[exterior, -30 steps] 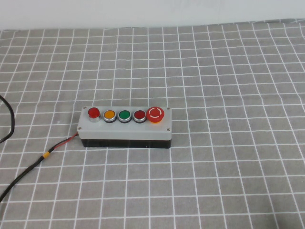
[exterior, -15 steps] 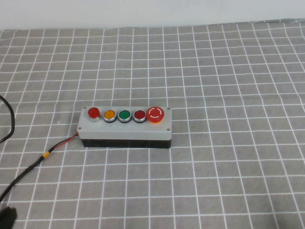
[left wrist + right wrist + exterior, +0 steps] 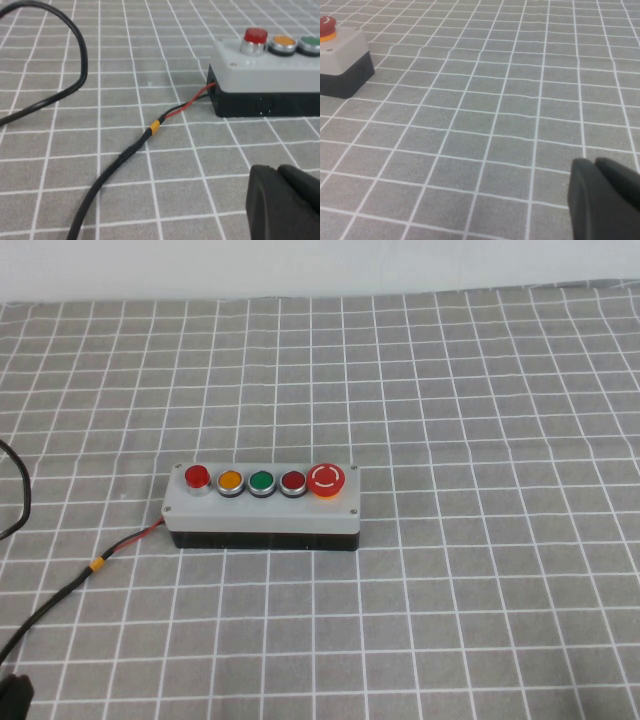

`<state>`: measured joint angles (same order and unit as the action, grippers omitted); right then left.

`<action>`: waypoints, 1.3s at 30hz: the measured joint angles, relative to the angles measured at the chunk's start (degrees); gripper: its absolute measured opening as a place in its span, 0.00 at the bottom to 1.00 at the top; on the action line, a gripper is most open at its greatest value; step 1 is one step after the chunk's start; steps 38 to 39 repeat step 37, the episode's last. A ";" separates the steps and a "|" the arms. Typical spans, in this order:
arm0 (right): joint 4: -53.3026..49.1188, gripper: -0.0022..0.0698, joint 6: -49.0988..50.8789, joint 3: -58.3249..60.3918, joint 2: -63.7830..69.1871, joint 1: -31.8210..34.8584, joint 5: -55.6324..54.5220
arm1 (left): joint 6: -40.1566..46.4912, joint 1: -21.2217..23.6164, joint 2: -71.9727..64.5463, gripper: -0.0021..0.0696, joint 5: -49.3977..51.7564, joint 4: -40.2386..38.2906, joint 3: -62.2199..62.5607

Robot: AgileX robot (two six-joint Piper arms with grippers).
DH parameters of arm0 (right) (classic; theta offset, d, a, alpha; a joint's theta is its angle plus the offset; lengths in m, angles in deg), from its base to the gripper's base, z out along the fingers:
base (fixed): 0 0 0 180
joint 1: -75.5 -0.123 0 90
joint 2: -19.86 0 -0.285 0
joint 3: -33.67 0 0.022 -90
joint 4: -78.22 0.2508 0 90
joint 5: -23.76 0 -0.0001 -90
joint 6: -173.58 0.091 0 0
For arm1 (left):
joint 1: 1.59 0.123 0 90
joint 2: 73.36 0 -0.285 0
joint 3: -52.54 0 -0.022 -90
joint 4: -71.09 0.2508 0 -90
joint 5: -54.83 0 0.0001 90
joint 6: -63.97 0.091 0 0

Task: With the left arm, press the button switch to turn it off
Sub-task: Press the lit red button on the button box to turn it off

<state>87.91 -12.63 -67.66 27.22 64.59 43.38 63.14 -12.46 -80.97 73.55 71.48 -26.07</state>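
Note:
The button switch box (image 3: pixel 262 512), grey on top with a black base, lies mid-table. Its lid carries a raised red button (image 3: pixel 197 476), an orange one (image 3: pixel 230 480), a green one (image 3: pixel 261 480), a small red one (image 3: pixel 292 480) and a big red mushroom button (image 3: pixel 327 479). My left gripper (image 3: pixel 277 172) is shut and empty, low over the cloth on the near left of the box (image 3: pixel 265 75); only its dark tip (image 3: pixel 12 696) shows in the high view's corner. My right gripper (image 3: pixel 594 162) is shut, empty, well to the right of the box (image 3: pixel 342 62).
A black cable (image 3: pixel 60 600) with a red wire and a yellow band (image 3: pixel 96 563) runs from the box's left end toward the near left corner. Another loop of cable (image 3: pixel 65 60) lies further left. A grey checked cloth (image 3: pixel 480 570) covers the table.
The dark tip of my left gripper has come into the high view's lower left corner. The box and the cable have not moved.

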 joint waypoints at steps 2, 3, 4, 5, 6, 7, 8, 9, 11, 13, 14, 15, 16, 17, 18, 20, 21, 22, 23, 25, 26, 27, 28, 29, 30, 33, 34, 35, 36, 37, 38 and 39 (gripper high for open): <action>0.00 0.01 0.00 0.00 0.00 0.00 0.00 | 0.00 0.41 0.29 0.02 1.41 -0.93 0.00; 0.00 0.01 0.00 0.00 0.00 0.00 0.00 | 0.00 0.67 0.34 0.02 2.43 -1.19 0.00; 0.00 0.01 0.00 0.00 0.00 0.00 0.00 | 0.00 0.78 0.43 0.02 3.27 -1.31 0.00; 0.00 0.01 0.00 0.00 0.00 0.00 0.00 | 0.10 0.87 0.43 0.02 3.52 -1.40 -0.05; 0.00 0.01 0.00 0.00 0.00 0.00 0.00 | 0.10 0.92 0.43 0.02 3.61 -1.54 -0.05; 0.00 0.01 0.00 0.00 0.00 0.00 0.00 | 0.10 0.92 0.43 0.02 3.61 -1.56 -0.05; 0.00 0.01 0.00 0.00 0.00 0.00 0.00 | 0.10 0.92 0.43 0.02 3.61 -1.56 -0.05; 0.00 0.01 0.00 0.00 0.00 0.00 0.00 | 0.10 0.92 0.43 0.02 3.61 -1.66 -0.05; 0.00 0.01 0.00 0.00 0.00 0.00 0.00 | 0.10 0.92 0.43 0.02 3.61 -1.66 -0.05; 0.00 0.01 0.00 0.00 0.00 0.00 0.00 | 0.10 0.92 0.43 0.02 3.61 -1.66 -0.05; 0.00 0.01 0.00 0.00 0.00 0.00 0.00 | 0.10 0.92 0.43 0.02 3.61 -1.66 -0.05; 0.00 0.01 0.00 0.00 0.00 0.00 0.00 | 0.10 0.92 0.43 0.02 3.61 -1.66 -0.05; 0.00 0.01 0.00 0.00 0.00 0.00 0.00 | 0.10 0.92 0.43 0.02 3.61 -1.66 -0.05; 0.00 0.01 0.00 0.00 0.00 0.00 0.00 | 0.10 0.92 0.43 0.02 3.61 -1.66 -0.05; 0.00 0.01 0.00 0.00 0.00 0.00 0.00 | 0.10 0.92 0.43 0.02 3.61 -1.66 -0.05; 0.00 0.01 0.00 0.00 0.00 0.00 0.00 | 0.10 0.92 0.43 0.02 3.61 -1.66 -0.05; 0.00 0.01 0.00 0.00 0.00 0.00 0.00 | 0.19 0.92 0.43 0.02 3.61 -1.66 -0.05; 0.00 0.01 0.00 0.00 0.00 0.00 0.00 | 0.19 0.92 0.43 0.02 3.61 -1.66 -0.05; 0.00 0.01 0.00 0.00 0.00 0.00 0.00 | 0.19 0.92 0.43 0.02 3.65 -1.66 -0.05; 0.00 0.01 0.00 0.00 0.00 0.00 0.00 | 0.19 0.92 0.43 0.02 3.65 -1.66 -0.05; 0.00 0.01 0.00 0.00 0.00 0.00 0.00 | 0.19 0.92 0.43 0.02 3.65 -1.66 -0.05; 0.00 0.01 0.00 0.00 0.00 0.00 0.00 | 0.19 0.92 0.43 0.02 3.65 -1.66 -0.05; 0.00 0.01 0.00 0.00 0.00 0.00 0.00 | 0.19 0.92 0.43 0.02 3.65 -1.66 -0.05; 0.00 0.01 0.00 0.00 0.00 0.00 0.00 | 0.19 0.92 0.43 0.02 3.65 -1.66 -0.05; 0.00 0.01 0.00 0.00 0.00 0.00 0.00 | 0.19 0.92 0.43 0.02 3.65 -1.66 -0.05; 0.00 0.01 0.00 0.00 0.00 0.00 0.00 | 0.19 0.92 0.43 0.02 3.65 -1.66 -0.05; 0.00 0.01 0.00 0.00 0.00 0.00 0.00 | 0.19 0.92 0.43 0.02 3.65 -1.66 -0.05; 0.00 0.01 0.00 0.00 0.00 0.00 0.00 | 0.19 0.92 0.43 0.02 3.65 -1.66 -0.05; 0.00 0.01 0.00 0.00 0.00 0.00 0.00 | 0.19 0.92 0.43 0.02 3.65 -1.66 -0.05; 0.00 0.01 0.00 0.00 0.00 0.00 0.00 | 0.19 0.92 0.43 0.02 3.65 -1.66 -0.05; 0.00 0.01 0.00 0.00 0.00 0.00 0.00 | 0.19 0.92 0.43 0.02 3.65 -1.66 -0.05; 0.00 0.01 0.00 0.00 0.00 0.00 0.00 | 0.19 0.92 0.43 0.02 3.65 -1.66 -0.05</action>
